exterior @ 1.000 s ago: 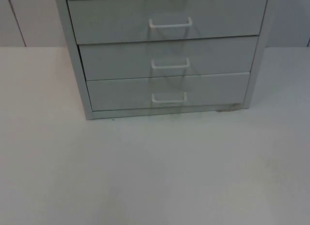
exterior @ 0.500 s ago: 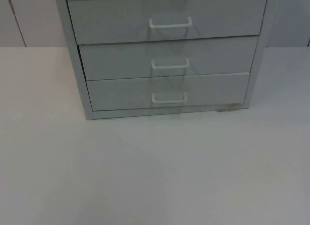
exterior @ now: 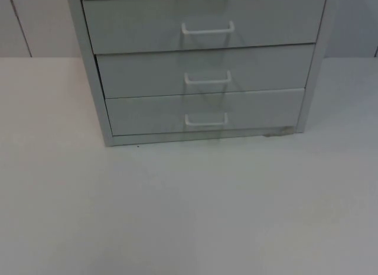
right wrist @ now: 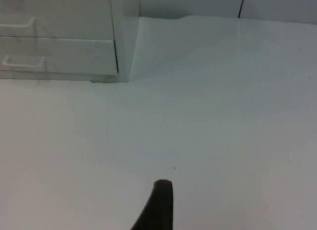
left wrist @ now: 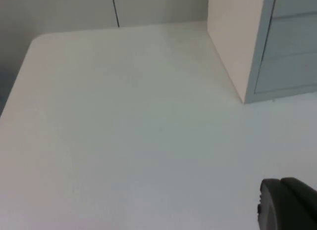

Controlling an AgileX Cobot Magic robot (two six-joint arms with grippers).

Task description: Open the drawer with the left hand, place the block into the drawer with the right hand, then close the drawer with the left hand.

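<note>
white table [exterior: 189,216] bears shut drawers [exterior: 201,71]; wrist views seemingly add fingers [right wrist: 158,207].

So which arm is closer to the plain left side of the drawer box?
Left, probably. The left gripper sits out front-left of the drawer box, facing its plain side; the right gripper sits off its other front corner.

one grey drawer cabinet [exterior: 91,80] | three closed drawers [exterior: 201,71] | three white handles [exterior: 207,78] | one white table [exterior: 189,216]
</note>
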